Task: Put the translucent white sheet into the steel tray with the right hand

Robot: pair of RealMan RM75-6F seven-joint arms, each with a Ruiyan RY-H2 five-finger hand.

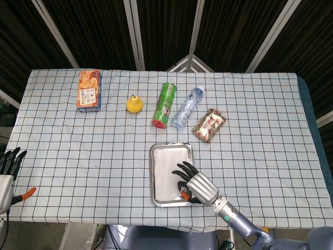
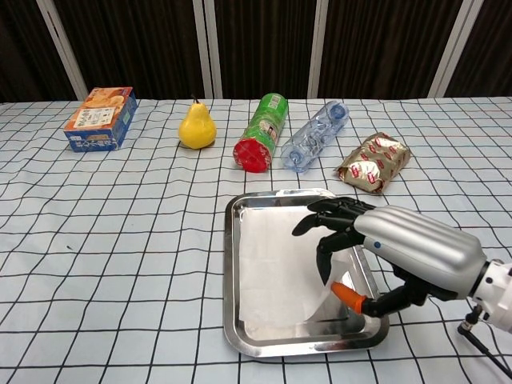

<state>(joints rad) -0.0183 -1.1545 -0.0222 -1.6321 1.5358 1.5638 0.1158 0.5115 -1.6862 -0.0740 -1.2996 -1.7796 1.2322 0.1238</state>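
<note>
The translucent white sheet (image 2: 276, 268) lies inside the steel tray (image 2: 231, 280) with its near right corner still held up, covering most of its floor; the head view shows the sheet (image 1: 166, 174) within the tray's rim (image 1: 152, 179) too. My right hand (image 2: 392, 248) hovers over the tray's right side with its fingers bent and pointing down at the sheet's right edge. Its orange thumb tip sits by the sheet's near right corner, and the corner is pinched between thumb and finger. In the head view the right hand (image 1: 196, 186) covers the tray's near right corner. My left hand (image 1: 6, 172) hangs off the table's left edge, fingers apart and holding nothing.
Along the far side lie an orange and blue box (image 2: 100, 118), a yellow pear (image 2: 197, 126), a green can on its side (image 2: 262, 132), a clear bottle (image 2: 314, 136) and a snack packet (image 2: 374, 162). The checked tablecloth runs to the near edge just below the tray.
</note>
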